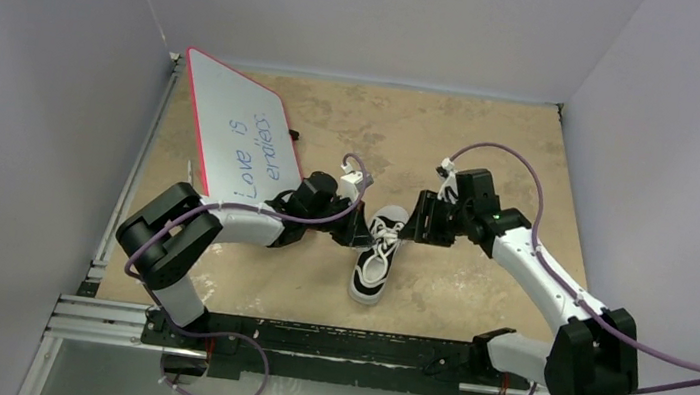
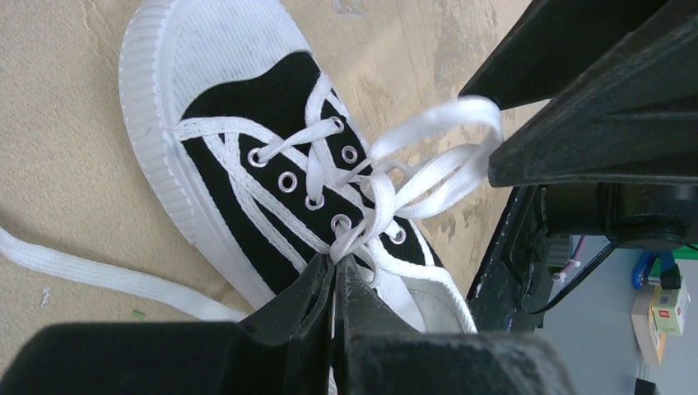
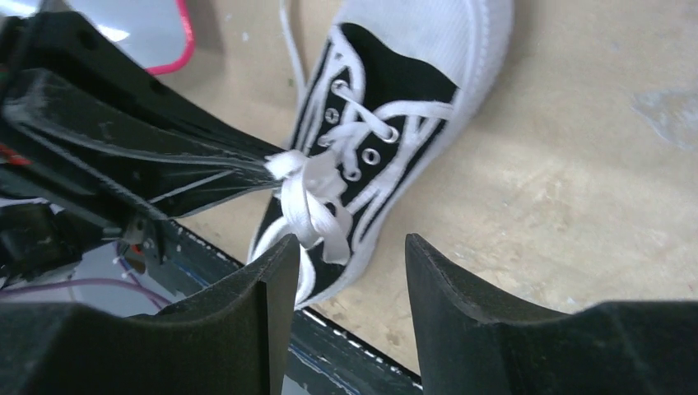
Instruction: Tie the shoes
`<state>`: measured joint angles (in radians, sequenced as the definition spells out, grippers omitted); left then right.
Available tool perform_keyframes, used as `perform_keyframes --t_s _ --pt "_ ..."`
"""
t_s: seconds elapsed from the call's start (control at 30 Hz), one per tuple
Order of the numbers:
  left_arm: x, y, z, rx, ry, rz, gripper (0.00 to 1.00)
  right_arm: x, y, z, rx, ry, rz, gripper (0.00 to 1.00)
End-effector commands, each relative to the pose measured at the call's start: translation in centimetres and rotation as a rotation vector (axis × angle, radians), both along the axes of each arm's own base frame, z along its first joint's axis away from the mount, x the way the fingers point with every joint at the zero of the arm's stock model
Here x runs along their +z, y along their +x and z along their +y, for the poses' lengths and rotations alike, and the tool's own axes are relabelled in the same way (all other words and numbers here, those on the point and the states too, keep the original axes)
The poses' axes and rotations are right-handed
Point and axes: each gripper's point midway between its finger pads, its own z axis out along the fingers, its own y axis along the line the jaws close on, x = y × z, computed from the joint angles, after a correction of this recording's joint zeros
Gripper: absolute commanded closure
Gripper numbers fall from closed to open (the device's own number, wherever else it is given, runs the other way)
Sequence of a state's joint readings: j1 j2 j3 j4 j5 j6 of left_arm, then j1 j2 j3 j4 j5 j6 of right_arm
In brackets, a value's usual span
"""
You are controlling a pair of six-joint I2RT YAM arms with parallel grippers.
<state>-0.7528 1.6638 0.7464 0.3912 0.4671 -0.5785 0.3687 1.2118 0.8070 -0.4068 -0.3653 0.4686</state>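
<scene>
sneaker [image 1: 373,261] at the middle of the table [image 1: 493,145], toe cap toward the far side, heel toward the near edge, between the two grippers. left gripper [image 2: 333,276] on the sneaker's left, jaws together, clamped on a strand of the white laces [image 2: 387,193] right at the eyelets. right gripper [image 3: 347,247] on the sneaker's right, jaws apart, gripping nothing. lace loop [image 3: 317,214] hanging limp just beside one of its fingers. half-formed knot over the tongue, loose, not cinched. free lace end [image 2: 90,267] trailing flat on the table beside the sneaker. whiteboard [image 1: 242,139] at far left, apart from the work.

likely trouble from here:
- loop unsupported on the right, so any tug from the left apt to draw it back through the crossing and undo the knot.
- closing the right jaws without lining up first: easy to catch two strands at once, or none, given the limp, twisted loop.
- sneaker light and unclamped, so a one-sided pull likely to drag or spin it instead of tightening anything.
- both grippers crowded over the tongue, so a collision possible, with little room to reposition.
- trailing end prone to snagging under the sole.
</scene>
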Motion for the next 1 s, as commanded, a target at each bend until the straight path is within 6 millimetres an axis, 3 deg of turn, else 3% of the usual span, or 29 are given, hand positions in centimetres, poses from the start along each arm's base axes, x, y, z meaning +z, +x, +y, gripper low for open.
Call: perform_keyframes --t_s 0.0,0.07,0.23,0.4,0.57,0.8,0.97 --pt "2.2 0.4 -0.4 -0.024 -0.038 -0.06 1.0 3.6 0.8 2.1 0.109 0.103 -0.1 0.45" --pt "2.2 0.4 -0.4 -0.024 -0.039 -0.062 1.0 3.4 0.2 2.1 0.151 0.109 -0.117 0.44" --pt "2.3 0.4 -0.4 -0.021 -0.048 -0.057 1.0 2.1 0.9 1.8 0.178 0.053 -0.108 0.46" --pt "2.6 0.5 -0.6 -0.014 -0.059 -0.058 1.0 2.7 2.6 2.3 0.177 0.053 -0.15 0.51" --pt "2.3 0.5 -0.7 -0.015 -0.062 -0.048 1.0 3.1 2.7 1.7 0.205 0.011 -0.19 0.5" --pt "2.4 0.6 -0.9 -0.015 -0.071 -0.049 1.0 3.0 2.9 2.6 0.266 0.03 -0.186 0.58" --pt "2.2 0.8 -1.0 -0.013 -0.069 -0.051 1.0 3.3 2.3 4.1 0.326 0.066 -0.181 0.55"
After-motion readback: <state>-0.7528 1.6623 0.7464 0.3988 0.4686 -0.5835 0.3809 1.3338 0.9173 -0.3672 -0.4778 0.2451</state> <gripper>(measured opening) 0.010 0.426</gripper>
